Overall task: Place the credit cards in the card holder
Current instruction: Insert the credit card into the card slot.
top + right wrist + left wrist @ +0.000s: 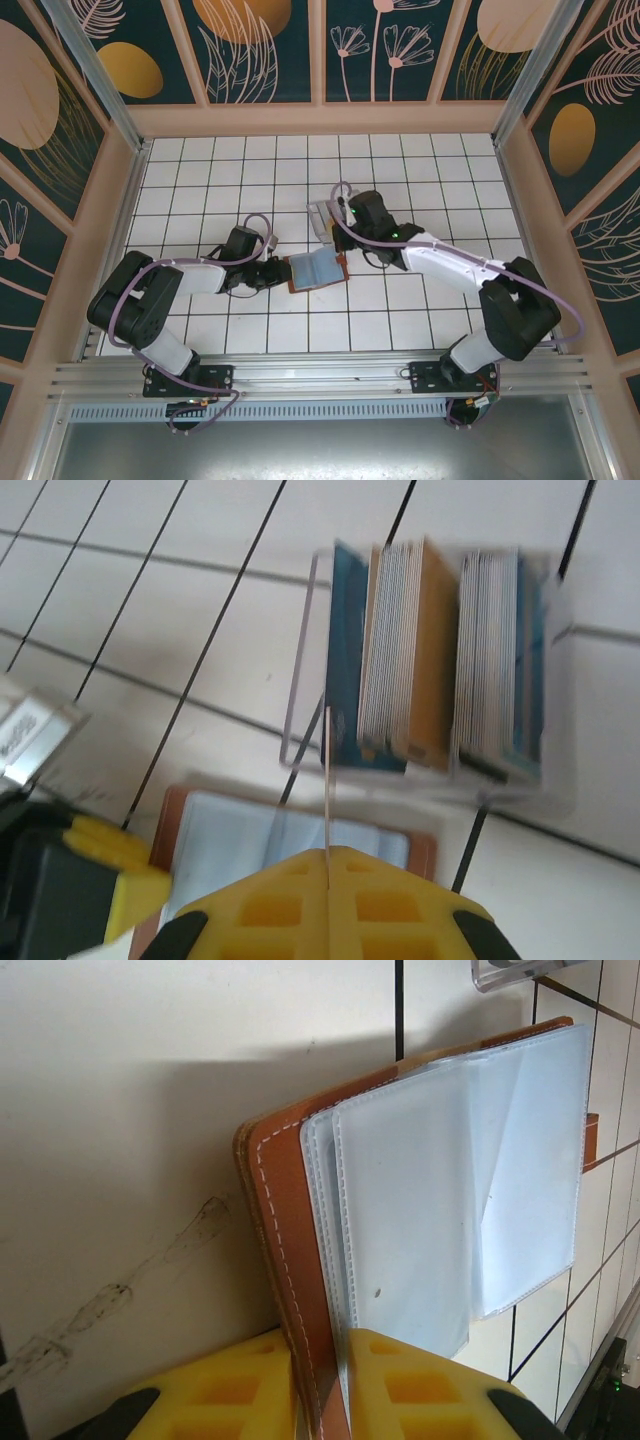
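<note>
The card holder (316, 268) lies open on the tiles, reddish-brown with clear sleeves (430, 1210) facing up. My left gripper (272, 273) is closing on its left cover edge (300, 1290), the brown cover and some sleeves between the yellow fingers (420, 1380). My right gripper (328, 855) is shut on one thin credit card (327, 770), seen edge-on and standing upright above the card holder (220, 840). Just beyond it, more credit cards (400, 660), blue and gold, stand packed in a clear plastic case (300, 700). From above, the right gripper (340, 226) hovers between that case and the holder.
The clear case (322, 218) sits one tile behind the card holder. The left gripper's yellow finger (115, 865) shows at the holder's left edge. White tiled floor extends on all sides, bounded by wooden walls (320, 118).
</note>
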You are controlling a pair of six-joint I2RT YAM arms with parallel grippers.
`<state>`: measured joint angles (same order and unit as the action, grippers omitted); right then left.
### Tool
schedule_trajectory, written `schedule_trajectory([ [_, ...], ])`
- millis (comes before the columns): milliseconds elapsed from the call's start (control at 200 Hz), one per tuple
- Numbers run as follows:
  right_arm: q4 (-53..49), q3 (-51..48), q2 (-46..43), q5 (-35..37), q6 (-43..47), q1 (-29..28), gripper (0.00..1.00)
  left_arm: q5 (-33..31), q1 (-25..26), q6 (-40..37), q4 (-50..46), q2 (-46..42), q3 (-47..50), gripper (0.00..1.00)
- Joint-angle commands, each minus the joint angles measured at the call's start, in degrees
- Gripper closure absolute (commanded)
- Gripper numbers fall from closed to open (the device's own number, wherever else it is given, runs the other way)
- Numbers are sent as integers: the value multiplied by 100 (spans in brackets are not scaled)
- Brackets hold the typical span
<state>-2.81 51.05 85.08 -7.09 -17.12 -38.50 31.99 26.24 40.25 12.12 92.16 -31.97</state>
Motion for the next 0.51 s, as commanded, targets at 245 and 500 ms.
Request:
schedule_trajectory([
  [245, 1921, -1121, 190, -2644, -919, 381, 100, -113, -23, -174, -226, 25, -89, 82],
  [500, 2642, -1378, 662, -2988, -1363, 432, 100, -150, -30, -122, -133, -39, 6, 82],
])
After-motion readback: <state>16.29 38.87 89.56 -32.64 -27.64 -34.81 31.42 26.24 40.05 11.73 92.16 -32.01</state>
